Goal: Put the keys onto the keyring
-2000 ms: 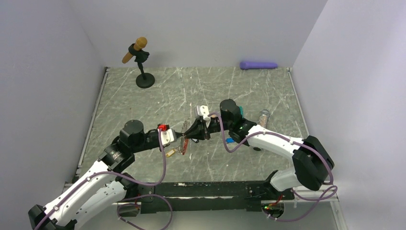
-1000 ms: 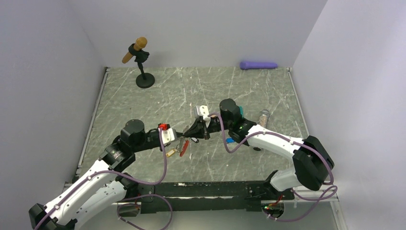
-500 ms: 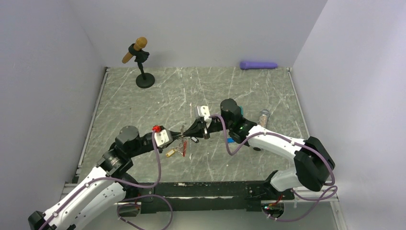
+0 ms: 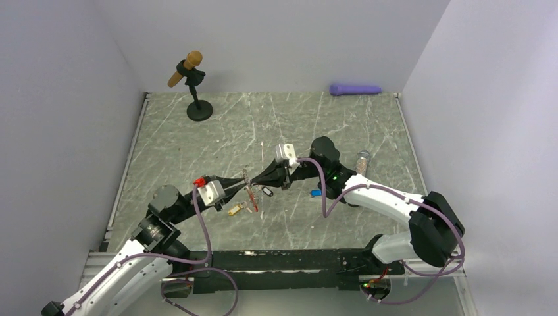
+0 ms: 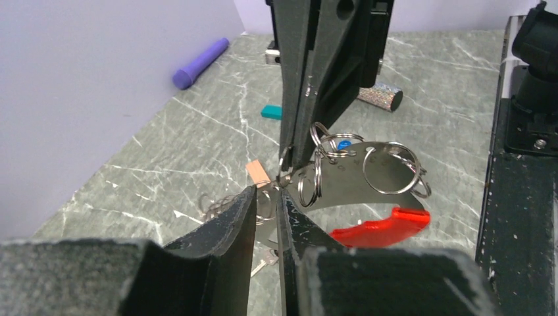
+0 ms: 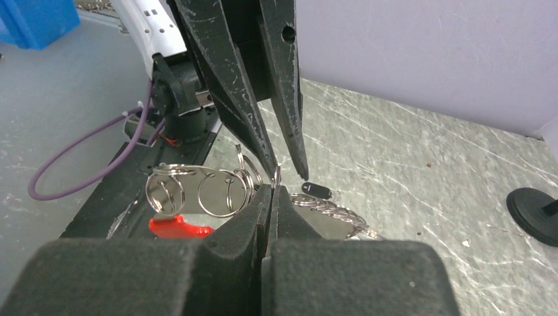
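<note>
One thin pinch on one keyring.
Our left fingers are slightly open and our right fingers are clamped on a thin edge of the keyring, which hangs above the table. A black-tagged key sits just right of it. If we pull unevenly, we judge the keyring could twist free and drop. Since two seconds ago both hands have risen a little.
</note>
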